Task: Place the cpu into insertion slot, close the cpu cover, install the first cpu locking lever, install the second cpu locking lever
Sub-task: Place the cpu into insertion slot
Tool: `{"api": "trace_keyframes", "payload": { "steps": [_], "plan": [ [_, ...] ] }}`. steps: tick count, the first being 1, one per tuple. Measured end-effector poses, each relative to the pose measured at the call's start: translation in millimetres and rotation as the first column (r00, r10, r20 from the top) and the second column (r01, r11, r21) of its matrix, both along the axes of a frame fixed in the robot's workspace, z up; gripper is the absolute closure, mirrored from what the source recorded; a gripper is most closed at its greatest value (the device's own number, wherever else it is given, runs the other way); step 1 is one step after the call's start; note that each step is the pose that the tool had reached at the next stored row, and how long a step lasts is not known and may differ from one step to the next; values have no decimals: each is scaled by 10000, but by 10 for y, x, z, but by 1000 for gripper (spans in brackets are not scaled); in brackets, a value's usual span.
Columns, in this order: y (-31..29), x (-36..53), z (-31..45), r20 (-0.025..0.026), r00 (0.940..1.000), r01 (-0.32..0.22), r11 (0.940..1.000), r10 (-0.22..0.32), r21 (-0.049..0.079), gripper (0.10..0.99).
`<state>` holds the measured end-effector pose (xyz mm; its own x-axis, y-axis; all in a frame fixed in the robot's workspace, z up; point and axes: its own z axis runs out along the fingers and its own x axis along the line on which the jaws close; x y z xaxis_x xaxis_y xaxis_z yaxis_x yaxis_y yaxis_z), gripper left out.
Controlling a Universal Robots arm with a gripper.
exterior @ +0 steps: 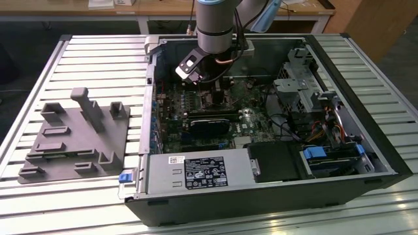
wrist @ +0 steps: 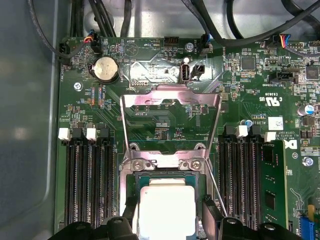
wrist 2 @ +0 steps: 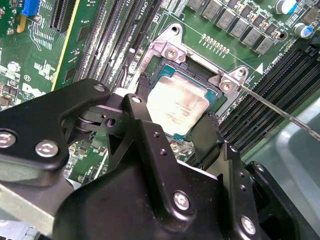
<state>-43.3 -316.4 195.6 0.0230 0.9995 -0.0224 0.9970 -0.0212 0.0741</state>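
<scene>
Exterior view is giving overall placement. The arm is reaching down into the open computer case (exterior: 274, 193) on the slatted table (exterior: 372, 54), and the gripper (exterior: 212, 92) is hanging over the green board toward the case's far wall. A grey fixture block (exterior: 72, 142) is sitting on the table at the exterior view's left, close beside the case.

Both wrist views are giving the socket detail. The cpu (wrist 2: 177, 107) (wrist: 167, 207) is lying flat, silver face up, in the insertion slot (wrist 2: 167, 50). The gripper (wrist 2: 176, 103) is straddling it, one black finger (wrist 2: 209, 125) close at each of two opposite edges. They are not pinching the chip but standing just clear.

First wrist view: the cpu cover (wrist: 170, 97) is standing raised off the slot.

Second wrist view: a thin locking lever (wrist 2: 280, 112) is slanting away from the socket corner across the memory slots (wrist 2: 260, 107).
</scene>
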Motion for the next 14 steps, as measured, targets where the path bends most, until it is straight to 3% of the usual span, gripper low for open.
{"api": "trace_keyframes", "payload": {
  "steps": [14],
  "plan": [
    [0,0,53,1,10000,-20,10000,20,1,475]
  ]
}}
